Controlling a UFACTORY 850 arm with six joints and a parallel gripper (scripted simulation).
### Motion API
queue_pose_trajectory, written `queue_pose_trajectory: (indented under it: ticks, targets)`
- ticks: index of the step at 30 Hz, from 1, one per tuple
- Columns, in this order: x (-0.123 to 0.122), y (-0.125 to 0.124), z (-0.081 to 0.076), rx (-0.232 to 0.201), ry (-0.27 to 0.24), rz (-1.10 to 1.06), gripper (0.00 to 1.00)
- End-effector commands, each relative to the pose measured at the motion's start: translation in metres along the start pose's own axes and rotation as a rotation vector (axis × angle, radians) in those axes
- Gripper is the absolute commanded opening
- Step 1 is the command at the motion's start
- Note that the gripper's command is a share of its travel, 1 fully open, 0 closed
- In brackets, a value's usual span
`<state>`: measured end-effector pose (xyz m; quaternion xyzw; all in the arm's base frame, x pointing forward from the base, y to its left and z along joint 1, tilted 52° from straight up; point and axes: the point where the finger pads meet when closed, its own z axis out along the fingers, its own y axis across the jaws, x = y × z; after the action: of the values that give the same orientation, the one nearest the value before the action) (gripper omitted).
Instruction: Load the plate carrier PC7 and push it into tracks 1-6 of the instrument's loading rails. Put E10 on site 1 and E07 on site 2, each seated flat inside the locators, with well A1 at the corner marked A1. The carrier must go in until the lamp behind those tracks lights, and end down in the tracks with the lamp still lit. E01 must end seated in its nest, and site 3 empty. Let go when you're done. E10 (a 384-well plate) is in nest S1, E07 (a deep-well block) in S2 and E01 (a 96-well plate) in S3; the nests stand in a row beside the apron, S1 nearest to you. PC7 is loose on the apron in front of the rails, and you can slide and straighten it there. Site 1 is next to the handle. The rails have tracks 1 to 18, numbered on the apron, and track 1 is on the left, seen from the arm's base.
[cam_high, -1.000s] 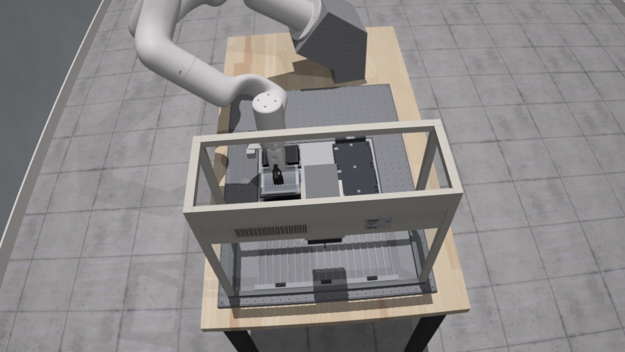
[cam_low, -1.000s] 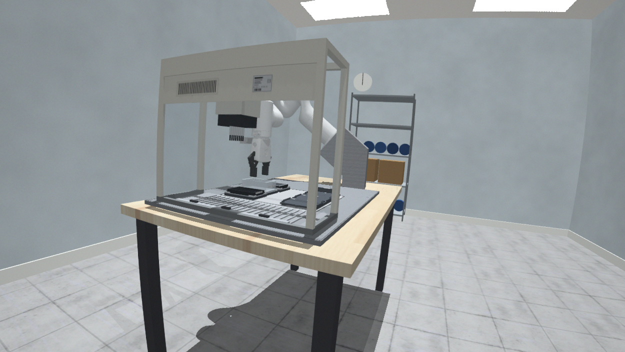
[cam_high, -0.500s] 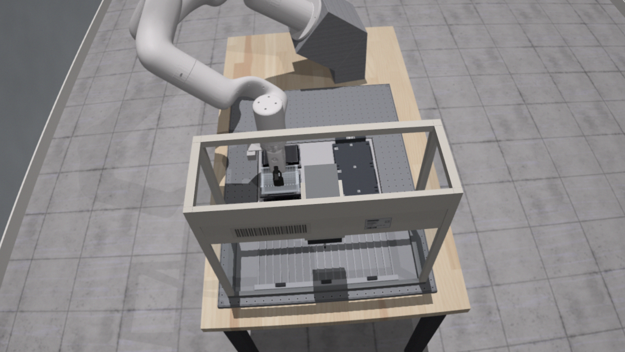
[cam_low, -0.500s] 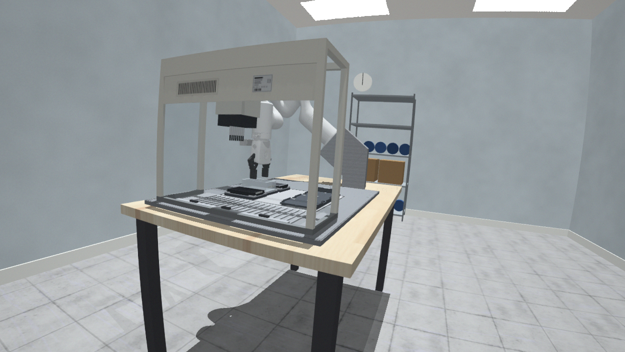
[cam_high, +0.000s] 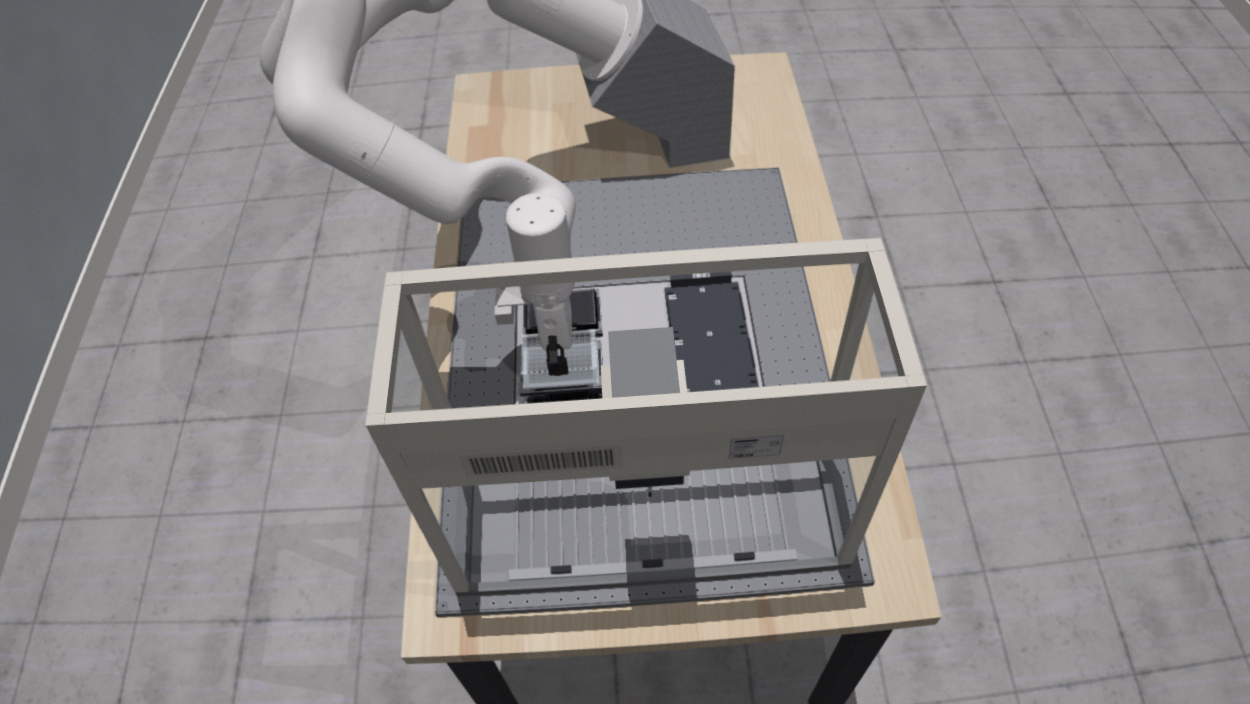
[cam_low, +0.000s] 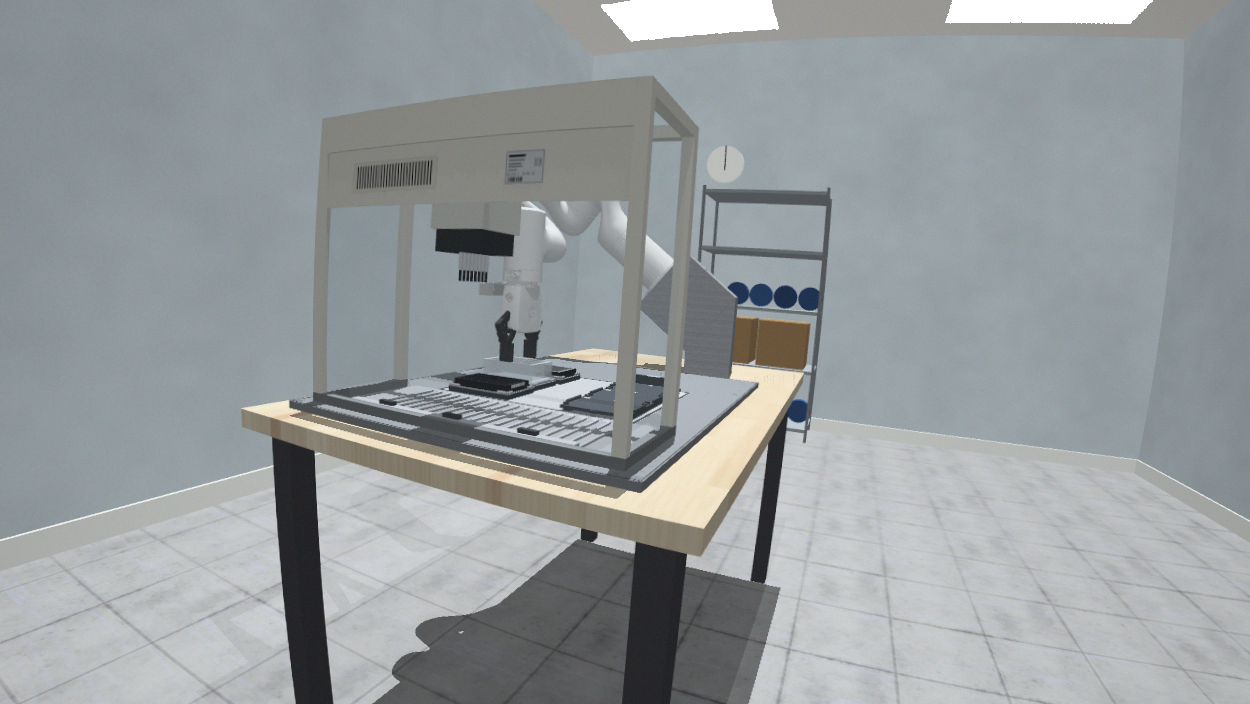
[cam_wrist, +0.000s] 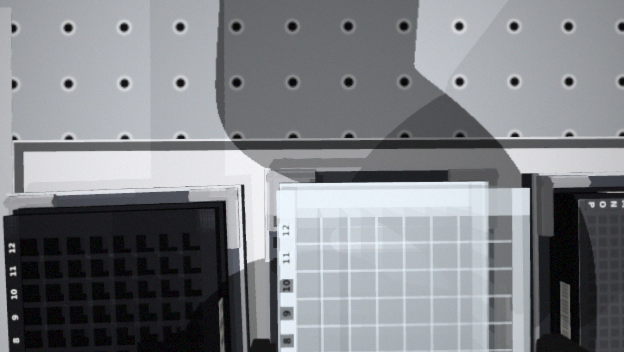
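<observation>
End effector wide open, empty, just above clear deep-well block E07.

Clear deep-well block centre frame, black 96-well plate beside it, perforated breadboard beyond.

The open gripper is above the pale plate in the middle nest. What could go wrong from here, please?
1. The gripper hovers open over the pale block. The black plate and the fine-welled plate sit close beside it, so a finger could strike one of them.
2. The pipetting head hangs near the wrist, so a careless lift might hit it.
</observation>
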<state>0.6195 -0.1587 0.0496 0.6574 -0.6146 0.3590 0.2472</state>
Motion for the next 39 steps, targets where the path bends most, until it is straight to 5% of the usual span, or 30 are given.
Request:
queue_pose_trajectory:
  ticks: [1,39]
  targets:
    - [0.000,-0.001,0.003,0.001,0.000,0.000,1.00]
    - [0.000,-0.001,0.021,0.001,0.000,0.000,1.00]
